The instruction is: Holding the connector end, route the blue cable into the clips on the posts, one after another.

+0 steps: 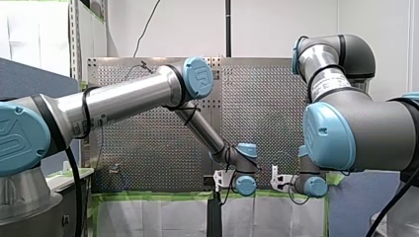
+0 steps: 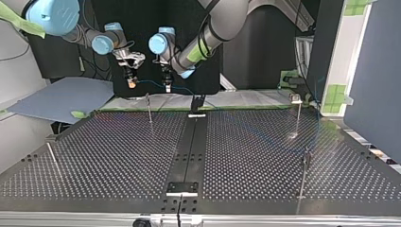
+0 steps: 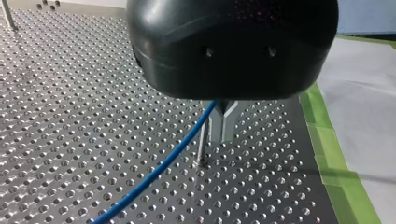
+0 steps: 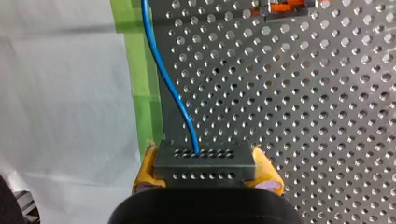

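Over the worktop's (image 3: pixel 70 116) green-taped edge, my right pincer (image 4: pixel 206 175) clamps the connector (image 4: pixel 205 161) while my left pincer (image 3: pixel 223 133) pinches the blue cable (image 3: pixel 159 170) slung between them. Keeping it taut while lowering squarely onto the post (image 3: pixel 202 147) below looks wisest.

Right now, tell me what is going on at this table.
My right gripper holds the connector; the blue cable runs from it to my left gripper, whose fingers pinch it farther along. Both hang over the table's far edge in the top view. The posts at the right of that view already hold the cable.
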